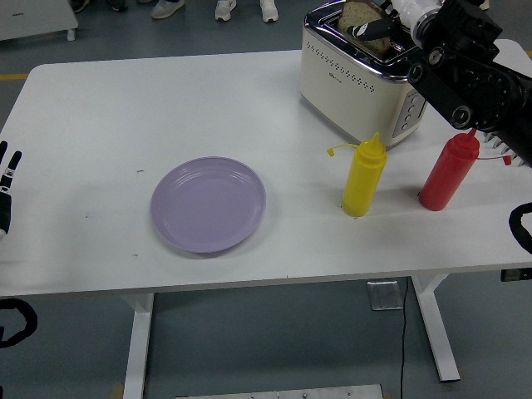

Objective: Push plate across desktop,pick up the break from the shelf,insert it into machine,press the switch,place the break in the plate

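A cream and chrome toaster (349, 79) stands at the table's far right. A brown bread slice (353, 12) sticks up out of its slot. My right hand (378, 27) reaches in from the right over the toaster's top, with black fingers (370, 31) closed against the slice's near face. A lilac plate (208, 204) lies bare in the table's middle, towards the front. My left hand (7, 187) rests at the left edge with straight fingers, holding nothing.
A yellow squeeze bottle (363, 176) and a red one (447, 170) stand in front of the toaster, below my right forearm. Several people's shoes (224, 8) show on the floor beyond the far edge.
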